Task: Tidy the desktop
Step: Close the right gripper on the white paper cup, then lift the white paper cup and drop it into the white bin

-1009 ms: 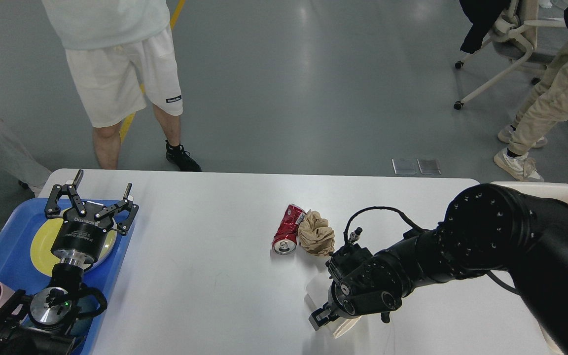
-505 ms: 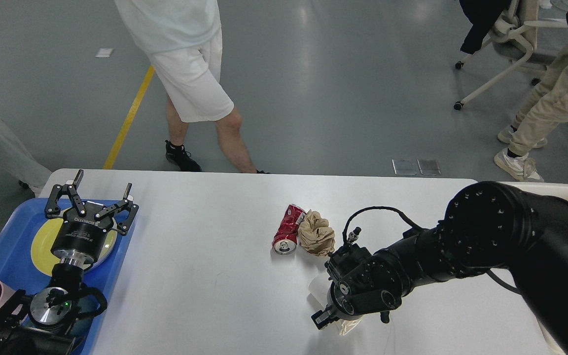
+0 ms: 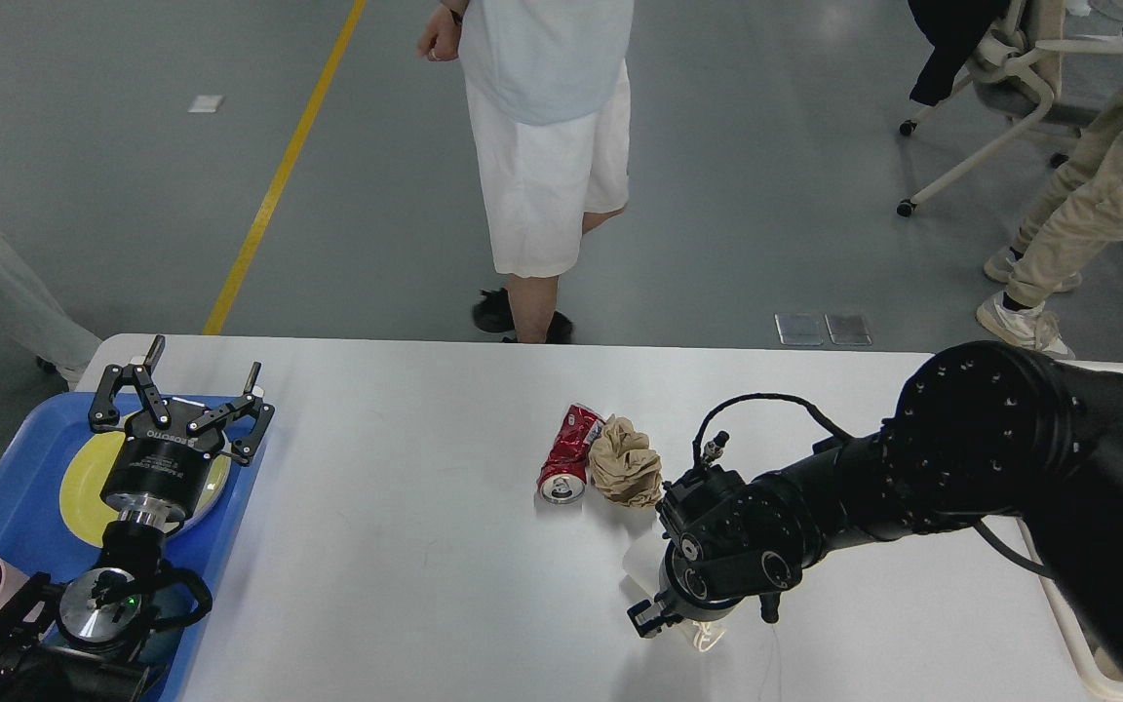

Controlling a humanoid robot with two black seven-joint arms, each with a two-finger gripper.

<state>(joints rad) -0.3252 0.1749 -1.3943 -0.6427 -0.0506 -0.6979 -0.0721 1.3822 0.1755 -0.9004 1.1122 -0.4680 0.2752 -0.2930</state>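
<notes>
Across the head view, the white worktop (image 3: 406, 546) bears a red can (image 3: 568, 453) touching crumpled brown paper (image 3: 626, 462); left gripper (image 3: 181, 390) spreads its jaws above a blue tray (image 3: 16, 507), right gripper (image 3: 654, 616) jaws indiscernible.

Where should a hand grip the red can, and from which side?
Grip the can across its dented middle, coming from above. It lies on its side, top end toward the robot, with crumpled paper against its right flank, so a sideways approach looks blocked there.
</notes>
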